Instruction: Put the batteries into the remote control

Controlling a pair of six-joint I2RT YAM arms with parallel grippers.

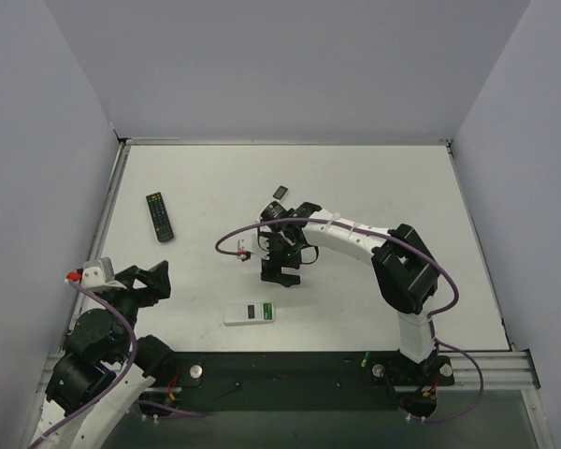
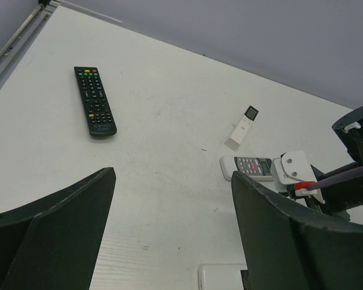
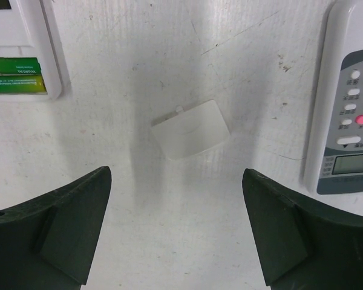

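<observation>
The remote control (image 1: pixel 236 315) lies back-up on the tabletop (image 1: pixel 374 187), toward the near edge and roughly midway between the two arms, with its battery bay uncovered. Two green batteries (image 3: pixel 15 75) sit side by side in that bay, lying lengthwise and touching each other. A little further in lies the loose battery cover (image 3: pixel 190 128), a small white plate with a tab on one edge, flat on the surface and slightly turned. The right claw (image 3: pixel 175 171) hangs directly above that stretch, pointing down, its two dark fingers spread wide. The cover lies in the gap ahead of them, touching neither finger, and the claw grips nothing. On the other side of the cover from the open remote rests a white remote with a grey screen (image 3: pixel 351 103), face up, with rows of pale buttons and one pink one. Off at the near left, the left claw (image 2: pixel 172 173) is held high over bare tabletop, its fingers also wide apart and gripping nothing. Beyond it, toward the far left, a long black remote (image 2: pixel 94 101) lies face up, and a small white handset with a dark screen (image 2: pixel 243 125) lies further back near the middle.
</observation>
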